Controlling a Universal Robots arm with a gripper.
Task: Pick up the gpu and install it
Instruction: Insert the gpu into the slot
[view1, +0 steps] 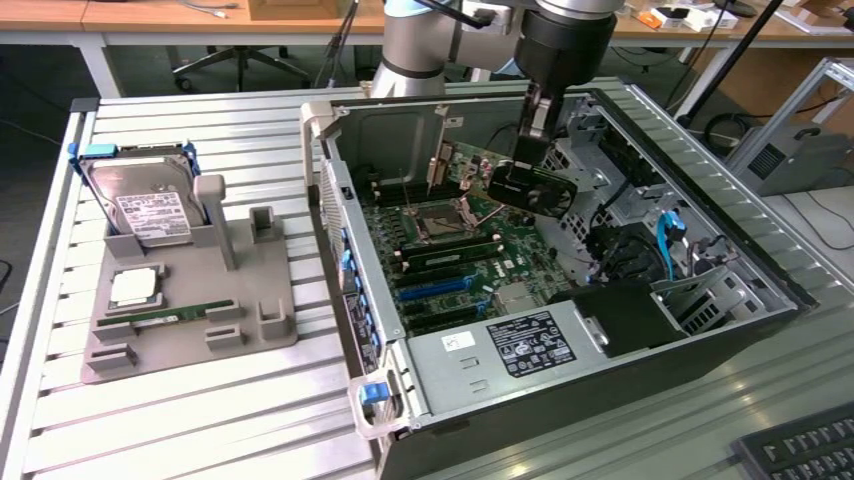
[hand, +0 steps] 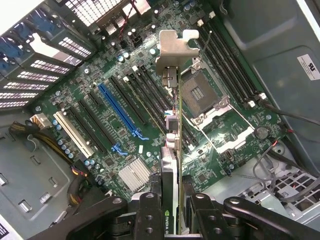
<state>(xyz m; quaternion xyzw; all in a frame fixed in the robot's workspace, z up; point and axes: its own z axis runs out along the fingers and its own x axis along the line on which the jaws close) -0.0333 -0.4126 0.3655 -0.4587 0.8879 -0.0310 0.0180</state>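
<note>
I have the gpu (view1: 531, 188) clamped edge-on in the gripper (view1: 530, 150), above the board (hand: 210, 167) near the case's (view1: 747, 250) rear edge. Recommended: card parallel to the slots (hand: 120, 112), lowered squarely.

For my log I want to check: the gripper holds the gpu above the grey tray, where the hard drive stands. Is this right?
Not quite. The gripper holds the gpu above the motherboard inside the open computer case, not above the grey tray; the exterior view shows it. The hard drive does stand in that tray.
</note>
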